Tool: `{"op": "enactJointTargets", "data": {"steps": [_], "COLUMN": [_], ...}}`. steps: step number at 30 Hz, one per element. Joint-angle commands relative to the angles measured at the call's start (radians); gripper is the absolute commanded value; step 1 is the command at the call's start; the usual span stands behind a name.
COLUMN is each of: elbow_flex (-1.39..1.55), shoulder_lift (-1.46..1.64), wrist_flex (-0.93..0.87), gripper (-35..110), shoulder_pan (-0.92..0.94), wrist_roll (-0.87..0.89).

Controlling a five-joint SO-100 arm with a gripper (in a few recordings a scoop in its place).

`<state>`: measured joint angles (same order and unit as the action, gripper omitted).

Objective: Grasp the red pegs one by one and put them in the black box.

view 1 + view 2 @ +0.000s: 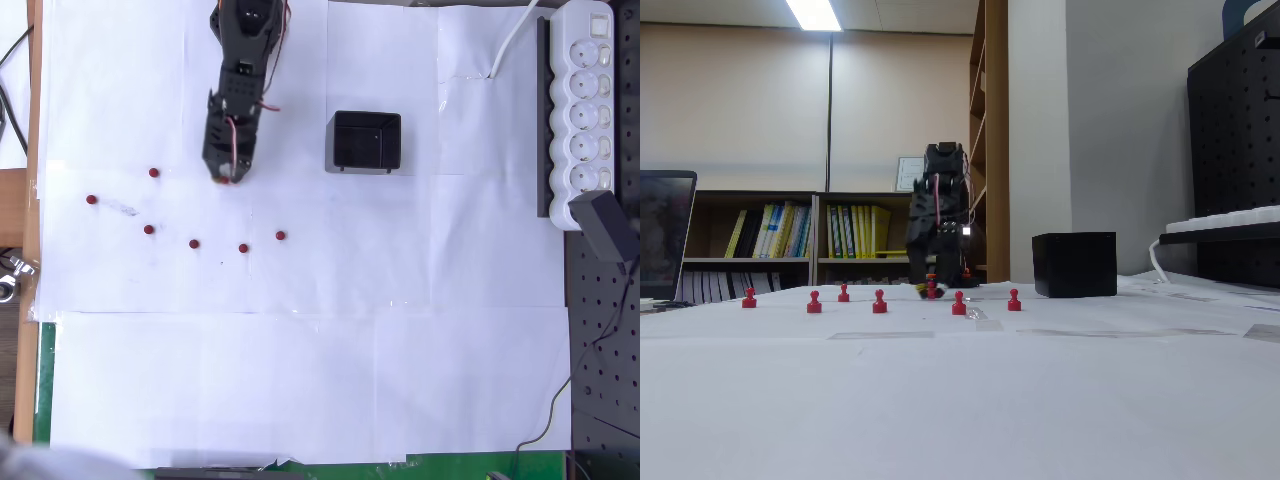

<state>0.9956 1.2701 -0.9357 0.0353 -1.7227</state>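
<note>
My black gripper points down at the white paper, left of the black box. A red peg sits between its fingertips at table level, and the jaws look narrow around it. Several more red pegs stand loose on the paper: one to the gripper's left, one farthest left, then a row in front of the gripper. In the fixed view the black box stands right of the gripper. I cannot see inside the box.
A white power strip on a black rail runs along the right edge, with a white cable trailing onto the paper. A black pegboard lies at the lower right. Bare white paper covers the front half.
</note>
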Motion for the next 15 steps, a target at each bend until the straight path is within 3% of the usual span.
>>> {"op": "enactJointTargets", "data": {"steps": [1, 7, 15], "elbow_flex": [0.339, 0.669, 0.836], "shoulder_lift": [-0.063, -0.057, -0.003], "wrist_flex": [-0.44, -0.79, -0.827], "gripper": [0, 0, 0], "shoulder_pan": [-0.103, -0.354, -0.736], "wrist_roll": [-0.124, -0.222, -0.495]}}
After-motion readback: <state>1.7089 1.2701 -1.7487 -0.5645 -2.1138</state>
